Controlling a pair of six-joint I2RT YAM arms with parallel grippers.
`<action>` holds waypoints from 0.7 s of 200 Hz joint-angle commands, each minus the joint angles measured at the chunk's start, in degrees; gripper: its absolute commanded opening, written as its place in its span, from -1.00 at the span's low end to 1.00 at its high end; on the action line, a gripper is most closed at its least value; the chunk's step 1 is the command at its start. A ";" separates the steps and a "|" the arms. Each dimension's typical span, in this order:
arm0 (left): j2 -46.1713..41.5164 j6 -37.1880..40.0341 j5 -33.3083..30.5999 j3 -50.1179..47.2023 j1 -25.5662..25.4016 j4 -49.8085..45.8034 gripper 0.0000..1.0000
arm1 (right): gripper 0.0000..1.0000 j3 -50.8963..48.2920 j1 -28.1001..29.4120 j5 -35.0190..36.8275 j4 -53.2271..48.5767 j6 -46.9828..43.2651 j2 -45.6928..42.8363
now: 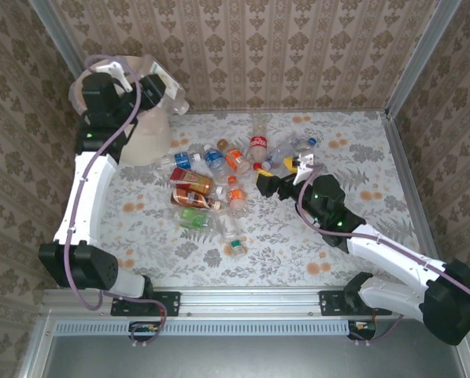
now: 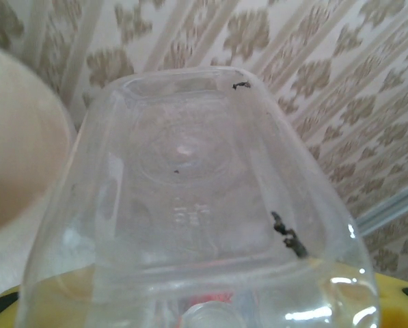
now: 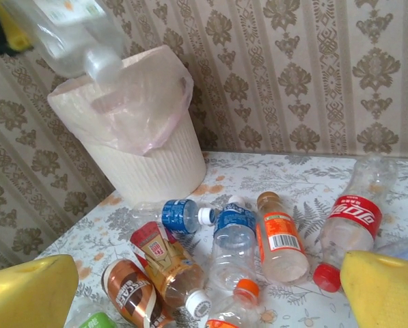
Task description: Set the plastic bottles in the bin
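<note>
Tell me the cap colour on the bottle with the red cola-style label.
Red. The cap on that red-labelled bottle shows best in the right wrist view.

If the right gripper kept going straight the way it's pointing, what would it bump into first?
Probably the back wall or the bin, passing over the bottles seen between the yellow fingers of the open right gripper. Depth is unclear, so this is a guess.

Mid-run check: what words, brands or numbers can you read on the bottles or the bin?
No text is legible enough to quote.
Red-label bottle: white script, blurred.
Orange-label bottle: barcode, digits too small.
Blue-label bottle next to it: white print, blurred.
Brown-label bottle: white lettering, blurred.
Held bottle: label blurred.
Bin: no text seen.
</note>
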 commanded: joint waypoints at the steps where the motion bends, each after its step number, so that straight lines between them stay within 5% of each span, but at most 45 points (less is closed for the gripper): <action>1: 3.07 -0.02 -0.29 4.05 3.93 2.67 0.08 | 1.00 -1.21 0.32 3.31 0.11 -1.38 -2.14; 140: 22.10 -21.43 -13.66 12.70 16.41 11.36 0.13 | 0.99 -3.73 0.22 6.21 -9.79 -0.15 -11.74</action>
